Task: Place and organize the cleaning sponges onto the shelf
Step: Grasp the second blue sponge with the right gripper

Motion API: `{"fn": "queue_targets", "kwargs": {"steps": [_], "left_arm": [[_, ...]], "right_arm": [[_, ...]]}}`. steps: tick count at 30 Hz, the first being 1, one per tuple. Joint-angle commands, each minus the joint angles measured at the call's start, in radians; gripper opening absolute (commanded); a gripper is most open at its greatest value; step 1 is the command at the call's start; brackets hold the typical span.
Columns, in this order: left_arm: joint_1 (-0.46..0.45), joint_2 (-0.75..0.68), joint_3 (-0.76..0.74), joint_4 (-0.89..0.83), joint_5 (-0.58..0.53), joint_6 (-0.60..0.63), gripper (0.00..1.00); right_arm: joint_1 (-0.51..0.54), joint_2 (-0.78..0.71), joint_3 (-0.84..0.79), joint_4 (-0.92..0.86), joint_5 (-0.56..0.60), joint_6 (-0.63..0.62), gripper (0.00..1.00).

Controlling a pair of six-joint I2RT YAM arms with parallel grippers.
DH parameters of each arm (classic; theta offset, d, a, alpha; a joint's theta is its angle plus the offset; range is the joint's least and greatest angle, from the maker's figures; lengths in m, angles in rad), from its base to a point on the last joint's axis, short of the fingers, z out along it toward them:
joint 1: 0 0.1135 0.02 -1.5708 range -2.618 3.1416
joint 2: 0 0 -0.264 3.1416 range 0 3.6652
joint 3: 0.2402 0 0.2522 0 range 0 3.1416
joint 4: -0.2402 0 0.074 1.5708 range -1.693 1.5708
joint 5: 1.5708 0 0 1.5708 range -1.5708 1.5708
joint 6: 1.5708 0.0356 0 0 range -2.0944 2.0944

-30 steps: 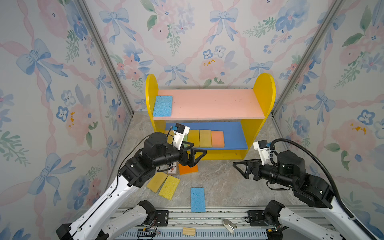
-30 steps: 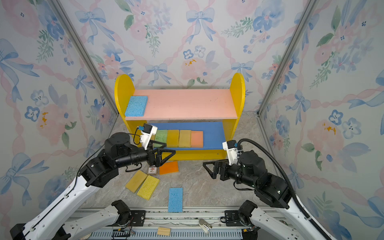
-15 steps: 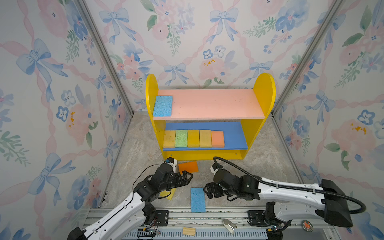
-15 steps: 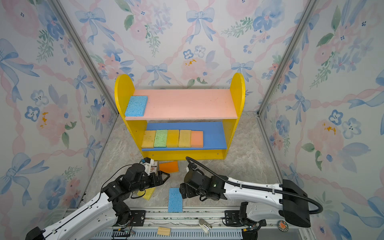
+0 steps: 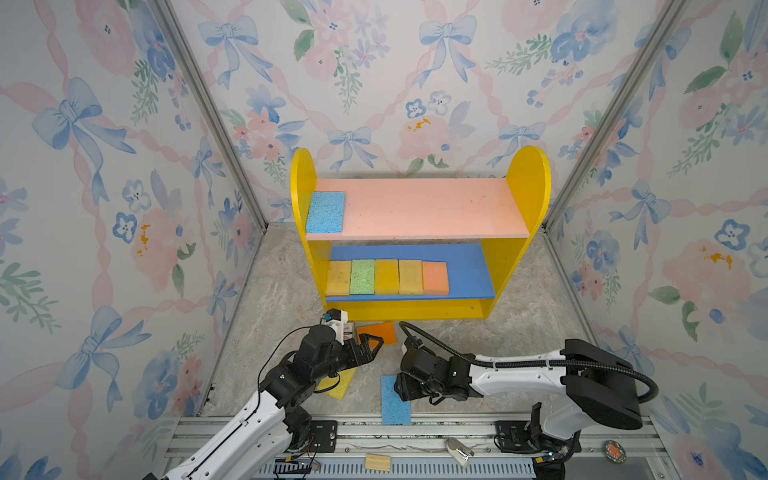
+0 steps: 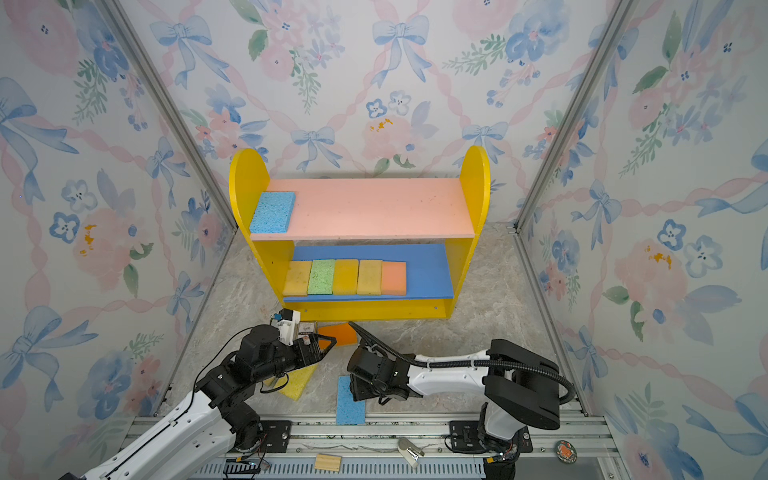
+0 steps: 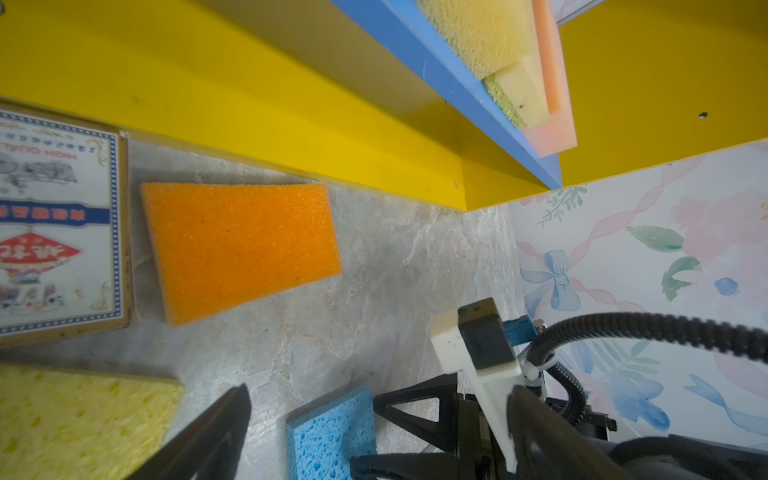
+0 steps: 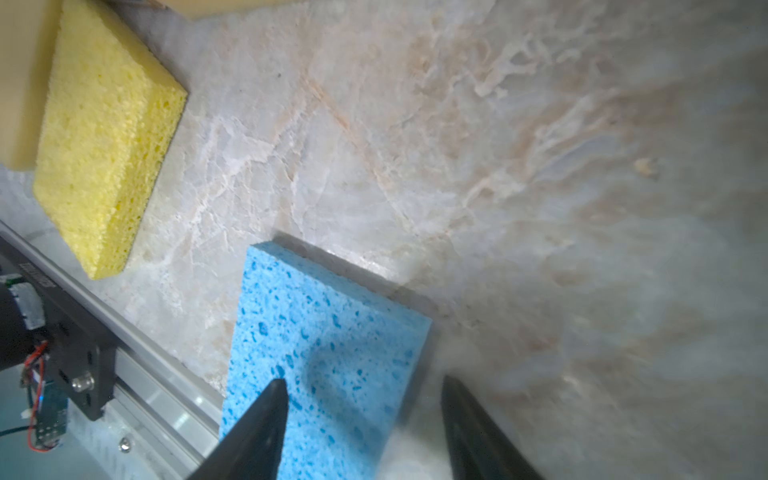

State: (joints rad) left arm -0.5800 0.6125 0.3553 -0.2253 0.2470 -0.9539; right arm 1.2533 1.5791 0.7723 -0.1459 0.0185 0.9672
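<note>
**Right wrist view: jaws astride a blue sponge at the front of the worktop**

We see a blue sponge lying flat on the marble-patterned worktop, its near end at the metal rail along the front. The right gripper sits low over it with its jaws apart. One dark finger crosses the sponge's top face. The other is just beside the sponge's long edge, with a sliver of worktop showing between them. We cannot tell whether either finger touches the foam. In both top views the same sponge pokes out from under that arm's wrist.

Near it, on the left arm's side, lies a yellow sponge, partly covered by the left arm in both top views. Farther back, close to the foot of the shelf, an orange sponge lies flat just beside a printed card box. The left gripper hovers near the orange sponge, its jaws wide apart and gripping nothing.

The shelf stands near the back wall and has yellow round-topped sides. On its blue lower board a row of five sponges sits edge to edge toward the left end: mustard, green, two yellowish ones, then peach. On the pink upper board a second blue sponge lies at the left end, beside the side panel.
</note>
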Motion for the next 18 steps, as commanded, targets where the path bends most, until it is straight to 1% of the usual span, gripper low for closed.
{"fn": "queue_targets", "kwargs": {"steps": [1, 9, 12, 14, 18], "left_arm": [[0.013, 0.004, -0.014, 0.011, 0.02, 0.018, 0.97], [0.017, 0.004, -0.022, 0.011, 0.039, 0.024, 0.95], [0.02, 0.008, -0.022, 0.011, 0.052, 0.031, 0.94], [0.02, 0.007, -0.021, 0.011, 0.061, 0.032, 0.94], [0.02, 0.003, 0.0, 0.01, 0.095, 0.046, 0.93]], "right_arm": [[0.014, 0.037, 0.01, 0.026, -0.016, 0.013, 0.49], [0.008, 0.05, -0.002, 0.052, -0.019, 0.016, 0.17], [-0.001, 0.035, -0.005, 0.052, -0.017, 0.015, 0.08], [-0.008, 0.01, -0.01, 0.048, -0.012, 0.01, 0.03], [-0.041, -0.086, -0.027, 0.013, 0.001, -0.009, 0.0]]}}
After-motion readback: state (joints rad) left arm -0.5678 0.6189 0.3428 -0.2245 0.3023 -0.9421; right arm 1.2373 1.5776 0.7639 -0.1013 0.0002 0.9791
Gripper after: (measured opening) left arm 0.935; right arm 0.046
